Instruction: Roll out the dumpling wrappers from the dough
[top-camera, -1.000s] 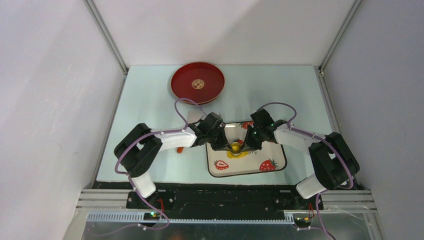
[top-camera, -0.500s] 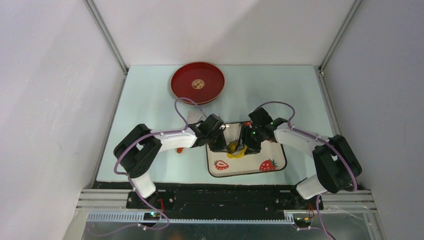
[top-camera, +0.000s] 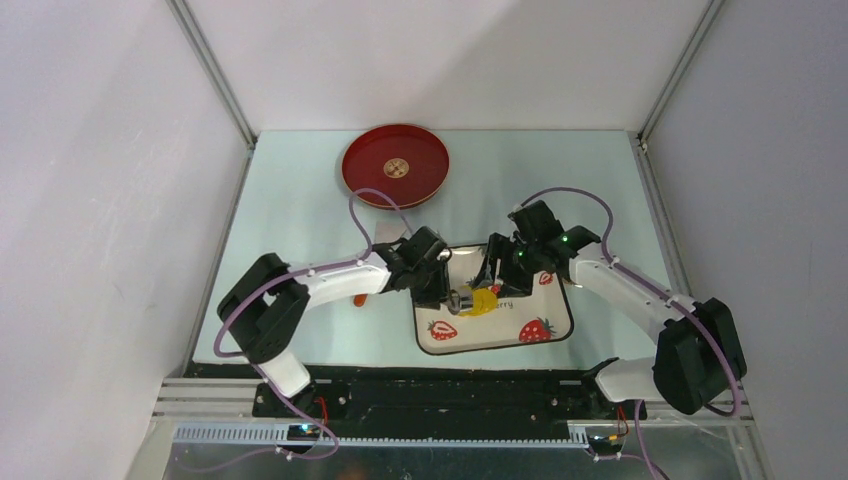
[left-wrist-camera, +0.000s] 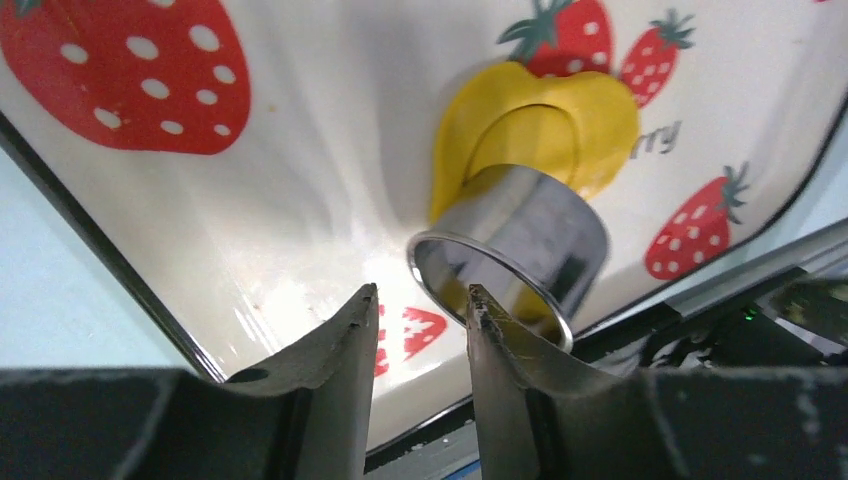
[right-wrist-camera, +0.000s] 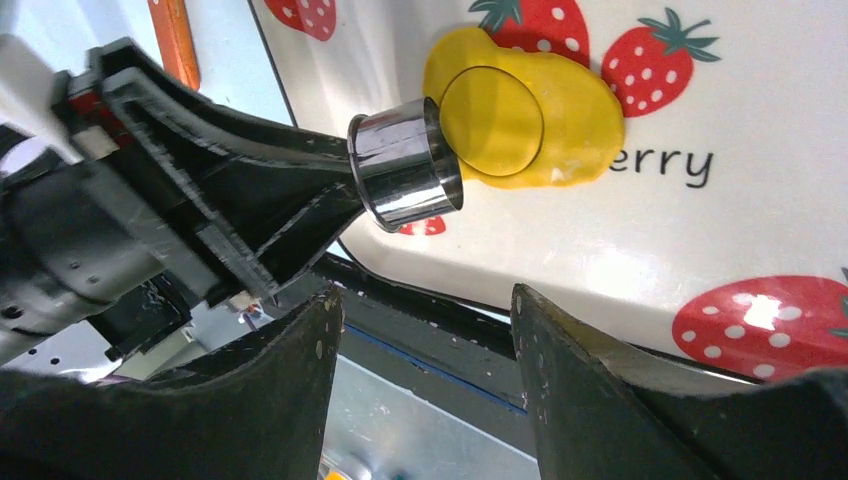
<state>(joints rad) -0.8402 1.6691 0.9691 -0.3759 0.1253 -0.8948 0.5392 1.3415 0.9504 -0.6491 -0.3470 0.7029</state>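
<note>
The yellow dough (top-camera: 485, 302) lies flattened on the strawberry tray (top-camera: 500, 335). A round dumpling wrapper (right-wrist-camera: 492, 120) is outlined in the dough (right-wrist-camera: 585, 120), still set in it. A shiny metal ring cutter (right-wrist-camera: 405, 170) lies tipped on its side at the dough's edge. My left gripper (left-wrist-camera: 420, 300) is open, and the cutter (left-wrist-camera: 510, 250) rests at its right fingertip, not between the jaws. My right gripper (right-wrist-camera: 425, 300) is open and empty, hanging above the tray's back right part. In the top view both grippers flank the dough, left (top-camera: 447, 290) and right (top-camera: 497, 278).
A red round plate (top-camera: 395, 166) sits at the back left of the table. An orange tool (top-camera: 360, 299) lies beside the tray's left edge, under my left arm. The tray's black rim (left-wrist-camera: 90, 210) borders the pale table. Grey walls close in both sides.
Both grippers have gone from shut to open. The cutter, held upright over the dough before, now lies tipped beside it. The right gripper has risen.
</note>
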